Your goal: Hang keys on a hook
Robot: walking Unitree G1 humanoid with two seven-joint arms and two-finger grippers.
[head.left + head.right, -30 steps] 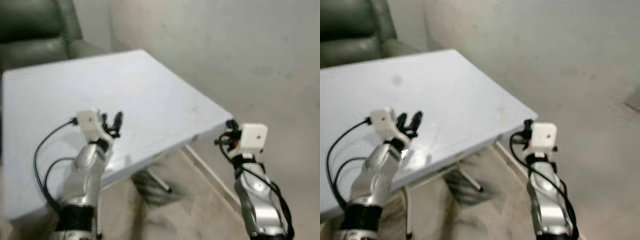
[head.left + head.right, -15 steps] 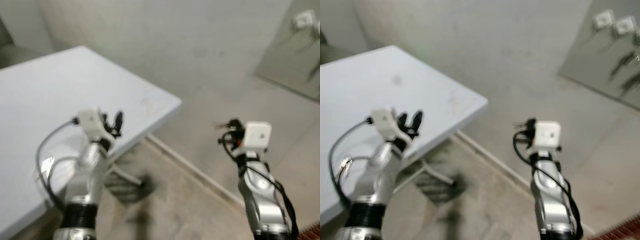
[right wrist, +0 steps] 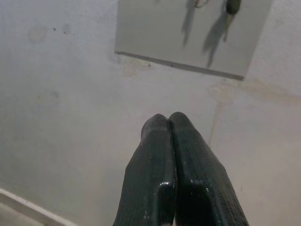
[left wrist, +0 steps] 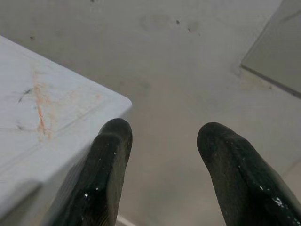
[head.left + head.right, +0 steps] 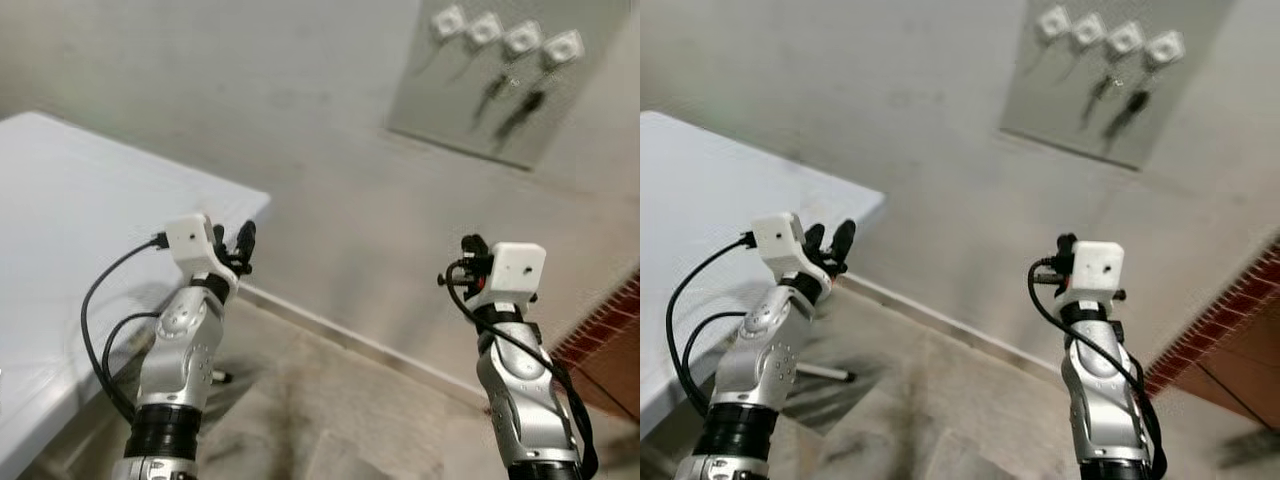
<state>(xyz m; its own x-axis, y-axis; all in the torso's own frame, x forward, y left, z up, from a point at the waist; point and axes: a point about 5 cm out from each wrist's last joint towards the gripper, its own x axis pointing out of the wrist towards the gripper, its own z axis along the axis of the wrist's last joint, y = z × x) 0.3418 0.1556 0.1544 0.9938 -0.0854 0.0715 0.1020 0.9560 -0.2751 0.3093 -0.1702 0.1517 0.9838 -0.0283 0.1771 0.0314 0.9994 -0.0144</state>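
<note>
A grey panel (image 5: pixel 440 100) hangs on the wall at the upper right, with a row of white hooks (image 5: pixel 505 35) along its top. Two dark keys (image 5: pixel 525 110) hang from those hooks. My right gripper (image 5: pixel 470 250) is raised in front of the wall, below the panel and well apart from it. The right wrist view has its fingers (image 3: pixel 188 155) pressed together, shut, with nothing visible between them, and the panel (image 3: pixel 160 33) above. My left gripper (image 5: pixel 232 245) is held up beside the table corner, open and empty, its fingers (image 4: pixel 110 155) apart.
A white table (image 5: pixel 60 220) stands at the left, its corner (image 4: pixel 47 108) close to my left gripper. A skirting strip (image 5: pixel 340 335) runs along the foot of the wall. A red-brown brick surface (image 5: pixel 600 340) lies at the lower right. Bare floor lies between the arms.
The camera has swung right: the table slid to the left of the picture and the panel with hooks came fully into view. Both arms have moved with the camera.
</note>
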